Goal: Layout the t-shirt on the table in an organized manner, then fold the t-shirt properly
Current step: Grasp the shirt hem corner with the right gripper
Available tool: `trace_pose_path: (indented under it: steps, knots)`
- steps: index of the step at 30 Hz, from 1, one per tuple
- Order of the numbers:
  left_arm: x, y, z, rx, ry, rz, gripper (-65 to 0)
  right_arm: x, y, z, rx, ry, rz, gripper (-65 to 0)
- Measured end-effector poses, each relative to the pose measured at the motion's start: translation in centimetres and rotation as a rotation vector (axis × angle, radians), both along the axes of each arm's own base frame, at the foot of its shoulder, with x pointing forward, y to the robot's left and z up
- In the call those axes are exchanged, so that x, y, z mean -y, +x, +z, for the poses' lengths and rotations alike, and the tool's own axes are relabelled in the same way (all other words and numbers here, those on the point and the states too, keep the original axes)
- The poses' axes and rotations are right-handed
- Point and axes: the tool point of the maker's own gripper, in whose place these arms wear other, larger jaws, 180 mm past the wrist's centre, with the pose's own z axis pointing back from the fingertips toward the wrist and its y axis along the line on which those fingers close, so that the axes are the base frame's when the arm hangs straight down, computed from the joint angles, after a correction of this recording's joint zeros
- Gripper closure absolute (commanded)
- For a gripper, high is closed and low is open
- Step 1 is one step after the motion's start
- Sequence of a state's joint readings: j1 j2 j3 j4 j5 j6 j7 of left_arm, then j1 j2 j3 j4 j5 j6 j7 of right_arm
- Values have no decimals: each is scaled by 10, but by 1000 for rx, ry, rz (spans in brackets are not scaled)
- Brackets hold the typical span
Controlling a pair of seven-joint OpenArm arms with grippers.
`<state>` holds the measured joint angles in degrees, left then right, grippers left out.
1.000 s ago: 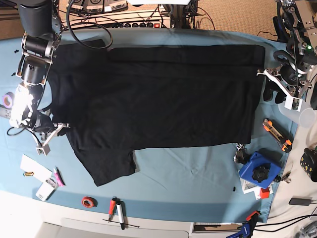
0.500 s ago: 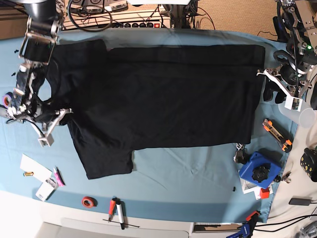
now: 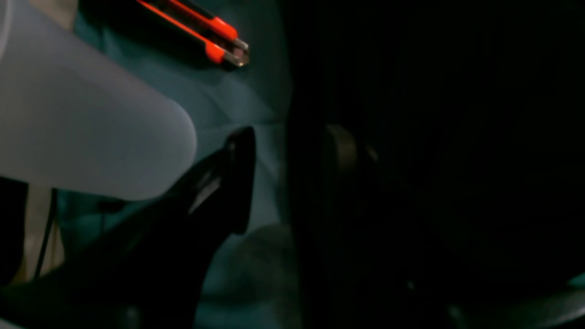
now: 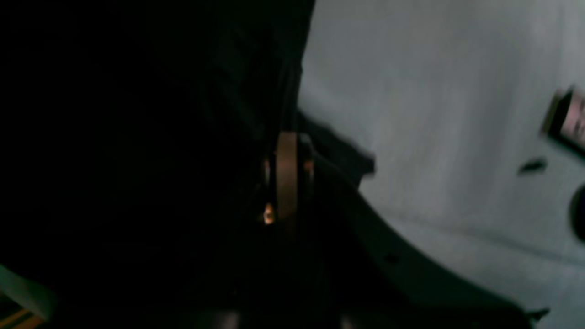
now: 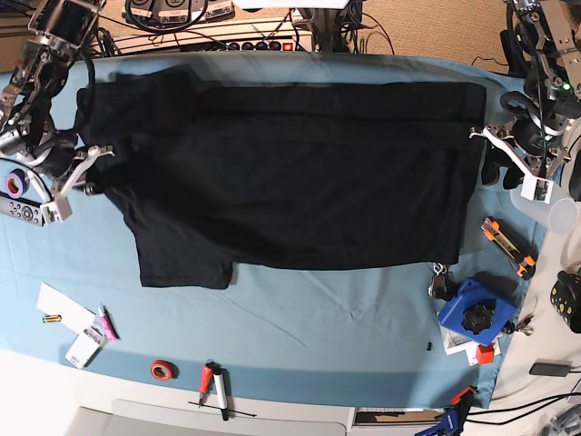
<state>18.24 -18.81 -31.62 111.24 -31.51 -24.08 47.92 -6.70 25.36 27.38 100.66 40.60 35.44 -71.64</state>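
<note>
Right claw (image 5: 91, 159) pinched closed on the t-shirt (image 5: 290, 173) edge, the shirt spreading away from it over the tabletop (image 5: 345, 318). Left claw (image 5: 486, 136) partly open at the opposite shirt edge, gripping nothing, a box cutter (image 3: 201, 32) just beyond it.

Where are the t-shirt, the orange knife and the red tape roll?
t-shirt (image 5: 300, 173), base view, middle of the black body.
orange knife (image 5: 507, 245), base view, middle of its handle.
red tape roll (image 5: 162, 370), base view, on its ring.

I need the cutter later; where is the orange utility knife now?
In the base view, the orange utility knife lies near the table's right edge, above the blue box.
</note>
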Motion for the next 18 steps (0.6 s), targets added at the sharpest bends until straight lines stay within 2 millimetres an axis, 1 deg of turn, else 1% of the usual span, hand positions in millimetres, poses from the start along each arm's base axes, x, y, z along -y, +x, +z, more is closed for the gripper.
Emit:
trace_pose_path:
  steps: [3, 4, 6, 7, 8, 12, 13, 15, 18]
  knots:
    - [3, 0, -2, 0, -15, 5, -254, 0, -2, -2, -13, -8, 14, 0]
    - [5, -1, -2, 0, -22, 8, -254, -2, -5, -3, -23, -18, 40, -17]
    - [8, -1, -4, 0, -33, 11, -254, -2, -9, -7, -52, -27, 49, -109]
    - [8, -1, -4, 0, -34, 11, -254, 0, -10, -8, -61, -35, 47, -142]
    - [8, -1, -4, 0, -36, 12, -254, 0, -10, -8, -60, -34, 47, -159]
    - [8, -1, -4, 0, -35, 12, -254, 0, -9, -5, -58, -36, 36, -159]
    - [8, -1, -4, 0, -35, 12, -254, -1, -8, -1, -49, -45, 40, -159]
    - [8, -1, -4, 0, -35, 12, -254, -1, -2, 14, 1, -65, 43, -159]
    - [8, -2, -4, -2, -35, 12, -254, 7, 18, 50, 157, -102, 13, -159]
